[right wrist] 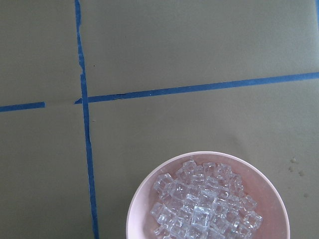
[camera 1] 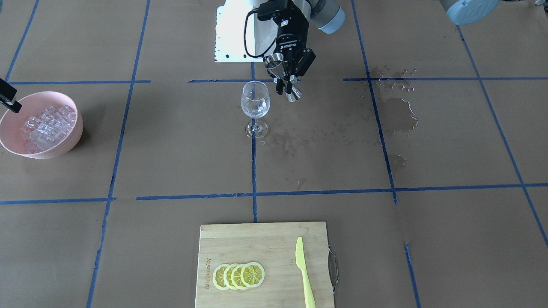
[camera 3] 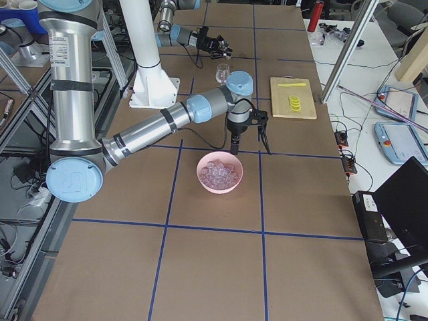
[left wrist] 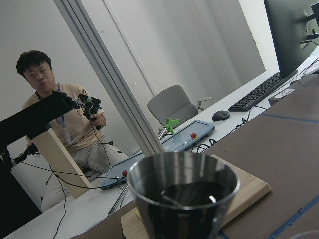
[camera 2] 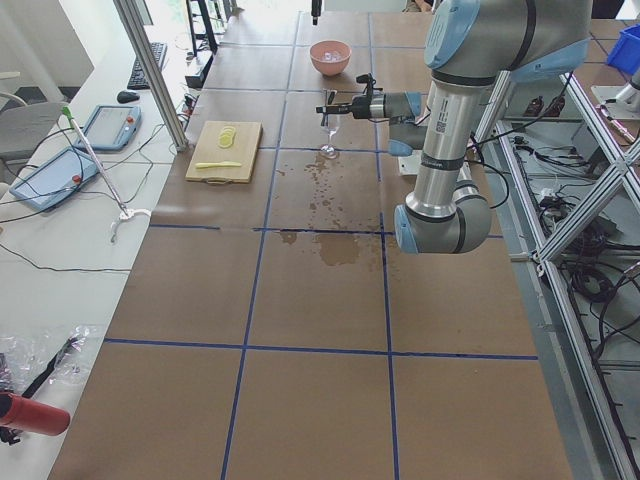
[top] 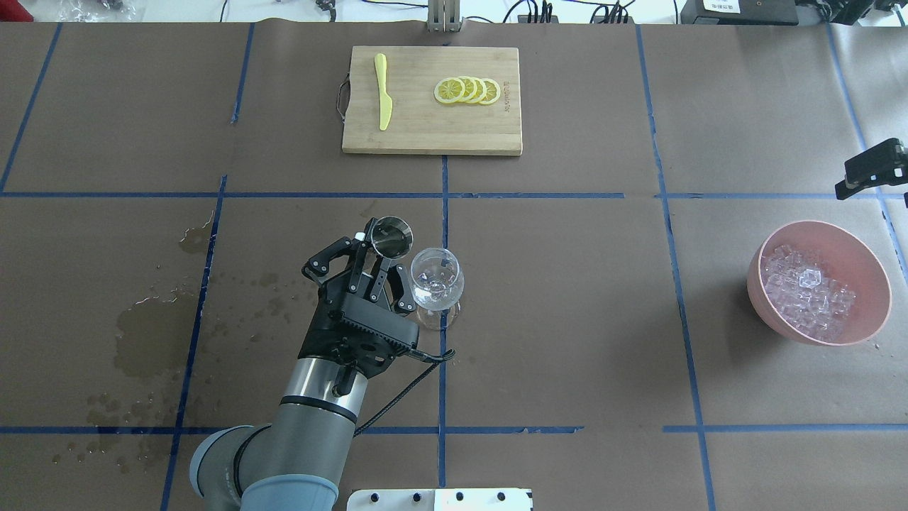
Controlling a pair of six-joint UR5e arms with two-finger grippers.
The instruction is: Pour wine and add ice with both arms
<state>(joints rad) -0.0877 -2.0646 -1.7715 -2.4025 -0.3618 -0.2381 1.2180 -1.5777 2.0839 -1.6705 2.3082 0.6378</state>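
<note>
In the front-facing view, a small steel hourglass-shaped jigger [camera 1: 283, 79] is held at top centre. It is pinched at its waist by the black two-finger left gripper [camera 1: 287, 82] and tilted, its upper cup leaning toward the frame's left. A clear stemmed wine glass [camera 1: 255, 100] stands upright just below and left of it. At the left edge, small clear ice cubes [camera 1: 47, 124] are heaped in a round pink bowl [camera 1: 78, 128], and a tip of the black right gripper [camera 1: 9, 97] is seen over the bowl's upper-left rim. In the overhead view, the jigger's open mouth is shown just left of the glass's rim (touching or apart cannot be told), while the bowl lies far to the right. In the right-side view, the right gripper's fingers are seen spread and empty, just above the bowl in the frame. In the left wrist view, the jigger's cup fills the lower centre; whether the wine lies in it cannot be told. In the right wrist view, the ice is framed at the bottom.
</note>
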